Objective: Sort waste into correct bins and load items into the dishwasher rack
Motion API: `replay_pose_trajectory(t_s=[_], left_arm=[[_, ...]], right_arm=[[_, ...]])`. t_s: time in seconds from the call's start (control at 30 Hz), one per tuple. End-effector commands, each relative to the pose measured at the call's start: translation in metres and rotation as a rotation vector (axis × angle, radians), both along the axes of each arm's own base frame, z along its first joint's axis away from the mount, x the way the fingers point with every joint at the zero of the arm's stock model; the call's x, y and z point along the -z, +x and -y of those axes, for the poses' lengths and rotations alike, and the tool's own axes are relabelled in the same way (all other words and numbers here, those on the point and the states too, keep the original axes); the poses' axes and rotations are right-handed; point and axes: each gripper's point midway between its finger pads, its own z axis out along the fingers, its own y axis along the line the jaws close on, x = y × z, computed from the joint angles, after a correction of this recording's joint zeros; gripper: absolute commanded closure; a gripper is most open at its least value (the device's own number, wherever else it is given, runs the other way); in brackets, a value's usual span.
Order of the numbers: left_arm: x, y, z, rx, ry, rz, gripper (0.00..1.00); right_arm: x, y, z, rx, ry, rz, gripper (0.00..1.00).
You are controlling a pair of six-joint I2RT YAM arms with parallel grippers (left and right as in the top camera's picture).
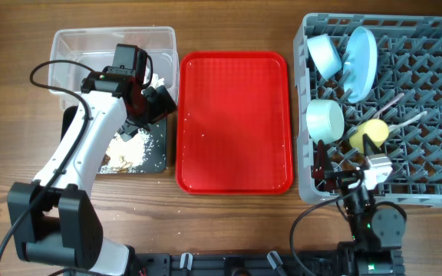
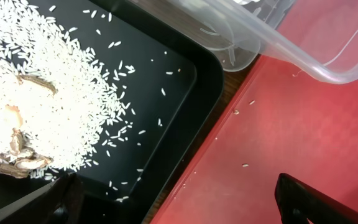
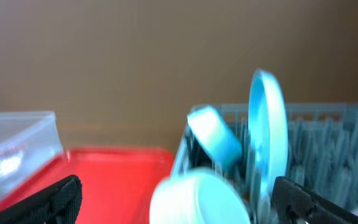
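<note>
Black tray holds white rice crumbs and brown scraps.

Ahead of your right gripper the bowls and plate show only as blur, and overhead the left arm hides much of the black tray.

your left gripper hangs where the clear tub meets the black tray, which holds white crumbs. the red tray lies between them and the rack, which carries the plate, one bowl, another bowl and the yellow cup.
</note>
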Motion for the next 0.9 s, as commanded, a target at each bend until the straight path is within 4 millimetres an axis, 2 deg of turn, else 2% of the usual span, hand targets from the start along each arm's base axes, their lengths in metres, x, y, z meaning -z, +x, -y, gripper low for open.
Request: replay_pose_trajectory(t_s=[0.0,0.53,0.63,0.7,0.77,0.87], left_arm=[[0.005,-0.001,0.0,-0.015,-0.005,-0.017,0.0],[0.005,-0.001,0.0,-0.015,-0.005,-0.017,0.0],[-0.002,0.0,0.0,-0.014,-0.008,0.002,0.0],[-0.014,-0.001,-0.001,-0.008,-0.01,0.037,0.0],[-0.034,-0.01,-0.004,0.017,0.009,0.073,0.0],[-0.077,-0.019,-0.015,-0.002,0.041,0.204,0.0]], right_arm=[[0.002,0.0,0.003,0.019,-0.006,-0.006,0.0],[0.004,0.0,0.003,0.02,-0.006,-0.014,0.0],[0.004,0.0,0.003,0.02,-0.006,-0.014,0.0],[0.004,0.0,0.003,0.02,-0.006,-0.014,0.0],[0.004,0.0,0.003,0.02,-0.006,-0.014,0.0],[0.004,0.0,0.003,0.02,-0.006,-0.014,0.0]])
